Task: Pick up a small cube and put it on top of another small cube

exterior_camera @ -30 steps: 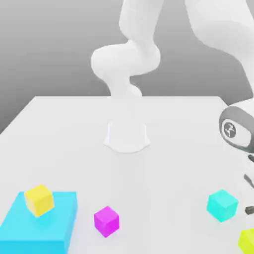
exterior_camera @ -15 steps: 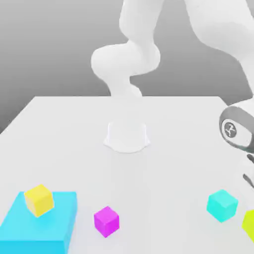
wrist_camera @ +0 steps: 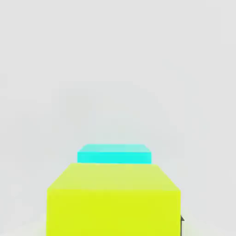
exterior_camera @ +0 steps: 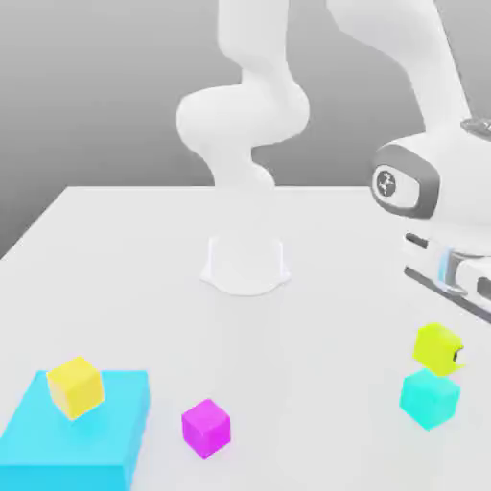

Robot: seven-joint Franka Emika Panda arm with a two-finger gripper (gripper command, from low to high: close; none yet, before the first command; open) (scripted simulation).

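table point(exterior_camera: 125, 249): white, flat; carries everything below.
arm point(exterior_camera: 422, 182): white Panda, wrist hanging over the table's edge on the exterior view's right.
flat cyan block point(exterior_camera: 77, 436): far from the gripper, toward the exterior view's left; not a task item.
golden-yellow cube point(exterior_camera: 75, 385): sits on that block, well apart from the gripper.
magenta cube point(exterior_camera: 205, 427): on the table, between the block and the gripper's side; ignore.
gripper point(exterior_camera: 451, 357): pinching the lime cube, which hangs above the table with the turquoise cube under it; a dark fingertip shows against the cube's side in the exterior view.
lime cube point(exterior_camera: 438, 348): greenish-yellow, small, matte, slightly rotated in the exterior view. Held in the gripper, above the table, close over the turquoise cube but not yet touching it.
turquoise cube point(exterior_camera: 429, 397): same size as the lime one, resting on the table just below the gripper and a bit toward the exterior view's left.
key relation: in the hand view the lime cube point(wrist_camera: 113, 200) covers most of the turquoise cube point(wrist_camera: 114, 154), a strip of which still shows past one edge. Judgement: not centred yet; needs a small lateral correction toward that strip, then a straight descent.
risk: release off-centre and the lime cube may tip off.
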